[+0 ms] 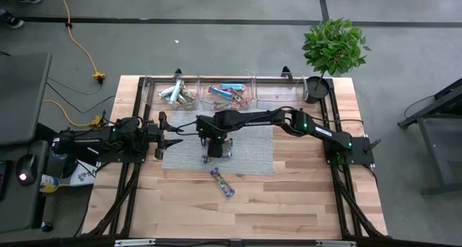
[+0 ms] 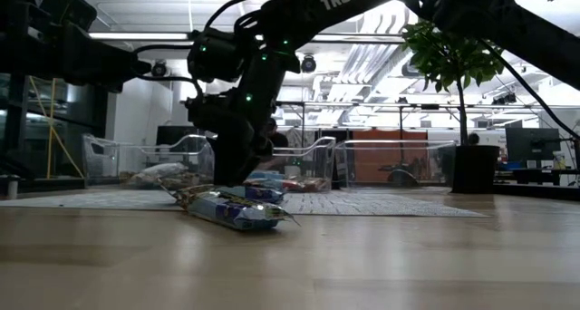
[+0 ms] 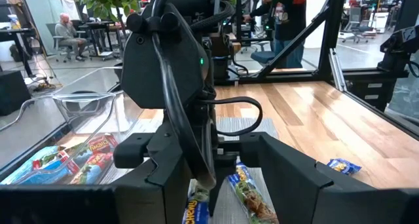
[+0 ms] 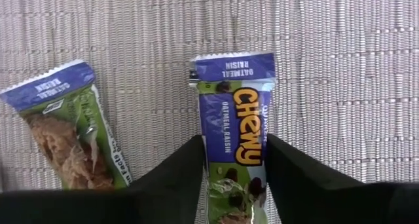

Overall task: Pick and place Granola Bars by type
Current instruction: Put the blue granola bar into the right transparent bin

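- Two granola bars lie side by side on the grey mat [image 1: 238,152], and the right gripper [image 4: 234,178] stands over one of them, a blue-and-green "Chewy" oatmeal raisin bar [image 4: 234,129].
- Its dark fingers [image 4: 175,178] are spread a little wider than that bar, one along each long edge, so the bar lies between them; whether they already press the wrapper I cannot tell.
- That stance suits a pinch across the narrow width, which looks like the surest hold on a slim, slippery wrapper.
- Just beside it on the mat lies the second oatmeal raisin bar [image 4: 69,126], tilted and outside the fingers.
- Another blue-wrapped bar [image 1: 223,182] rests on bare wood off the mat's near edge, apart from both arms; in the low view it sits in front [image 2: 237,210].
- Behind the mat, along the table's far edge, stands a row of clear bins [image 1: 234,92]. One bin holds silver-green bars [image 1: 175,94], the middle one holds blue and pink-red bars [image 1: 229,93], and the one nearest the potted plant [image 1: 332,48] looks unfilled.
- Sorted piles in the bins suggest the job is well along, with the mat serving as the pick-up area.
- Left of the mat, the left gripper [image 1: 172,141] waits above the wood with its fingers apart, holding nothing.
- Judging by the setup, the next step is to close on the Chewy bar and carry it to its matching bin.
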Robot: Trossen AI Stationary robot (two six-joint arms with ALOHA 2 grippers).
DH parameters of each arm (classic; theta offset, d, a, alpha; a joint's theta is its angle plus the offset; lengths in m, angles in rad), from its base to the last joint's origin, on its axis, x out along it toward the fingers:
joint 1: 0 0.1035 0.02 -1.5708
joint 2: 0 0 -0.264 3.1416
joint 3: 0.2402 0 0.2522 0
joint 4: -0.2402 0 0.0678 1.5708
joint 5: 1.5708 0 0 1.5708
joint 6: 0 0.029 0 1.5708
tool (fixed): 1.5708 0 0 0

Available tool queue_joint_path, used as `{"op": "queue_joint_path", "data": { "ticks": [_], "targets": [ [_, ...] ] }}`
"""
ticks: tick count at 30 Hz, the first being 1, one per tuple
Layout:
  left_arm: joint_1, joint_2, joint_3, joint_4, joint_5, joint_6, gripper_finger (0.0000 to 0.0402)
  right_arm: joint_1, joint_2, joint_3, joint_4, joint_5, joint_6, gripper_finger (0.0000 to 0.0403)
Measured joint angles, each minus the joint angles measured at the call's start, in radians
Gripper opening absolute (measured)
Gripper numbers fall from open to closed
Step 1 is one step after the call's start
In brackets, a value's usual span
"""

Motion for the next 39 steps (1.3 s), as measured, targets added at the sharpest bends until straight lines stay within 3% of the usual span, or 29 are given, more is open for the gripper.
{"op": "queue_joint_path", "data": {
  "ticks": [14, 19, 29, 35, 39],
  "targets": [
    [0.0, 0.0, 0.0, 0.0, 0.001, 0.0, 0.0172, 0.001, -0.088, 0.0, 0.005, 0.038, 0.076, 0.0088],
    [0.0, 0.0, 0.0, 0.0, 0.001, 0.0, 0.0172, 0.001, -0.134, 0.0, -0.003, 0.095, 0.082, 0.0079],
    [0.0, 0.0, 0.0, 0.0, 0.001, 0.0, 0.0172, -0.046, -0.275, 0.003, -0.095, 0.328, 0.134, 0.0078],
    [0.0, 0.0, 0.0, 0.0, 0.001, 0.0, 0.0172, -0.107, -0.37, 0.003, -0.233, 0.529, 0.262, 0.0078],
    [0.0, 0.0, 0.0, 0.0, 0.001, 0.0, 0.0172, -0.175, -0.401, 0.002, -0.338, 0.593, 0.348, 0.0078]
  ]
}}
